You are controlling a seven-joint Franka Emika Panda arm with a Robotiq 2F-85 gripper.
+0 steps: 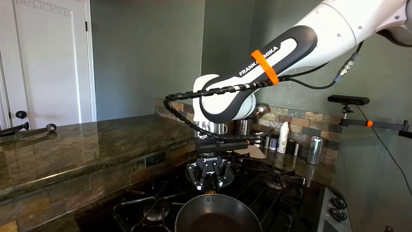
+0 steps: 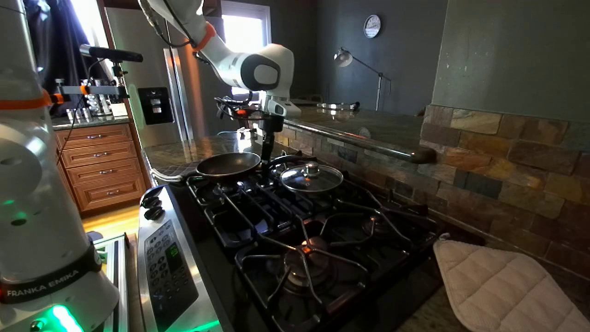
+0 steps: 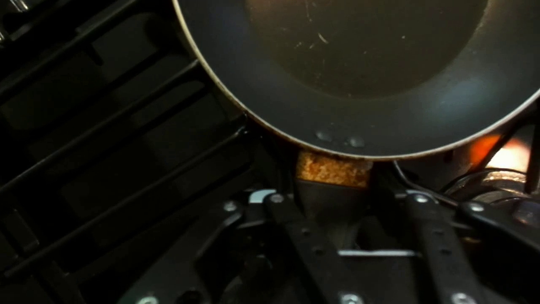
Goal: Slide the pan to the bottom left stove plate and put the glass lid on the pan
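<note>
While its handle (image 3: pixel 331 181) is clamped in the gripper (image 1: pixel 210 187), the pan (image 2: pixel 229 165), near the stove's (image 2: pixel 171 276) front left corner, should be slid level and centred before release; the glass lid (image 2: pixel 312 180) is set nearer the back edge.

The pan (image 1: pixel 219 209) is charcoal inside — browner toward the centre, flecked with pale scratches (image 3: pixel 322 38) — and its rim (image 3: pixel 400 158) shows pale gold in the wrist view, with a mottled copper-orange collar (image 3: pixel 333 171) by the black handle (image 3: pixel 327 200). The glass lid (image 2: pixel 311 180) is clear, edged in silver. The fingers (image 2: pixel 266 154) and stove grates (image 3: pixel 99 126) are black. The arm (image 1: pixel 347 19) is white with black panels (image 1: pixel 307 37) and an orange band (image 1: pixel 265 67). The walls (image 1: pixel 145 58) are grey-green, the stone tiles (image 2: pixel 530 157) patchy rust, tan and slate; the bench (image 1: pixel 112 141) is speckled green-brown, the door (image 1: pixel 54 80) plain white and the potholder (image 2: pixel 502 286) quilted cream.
</note>
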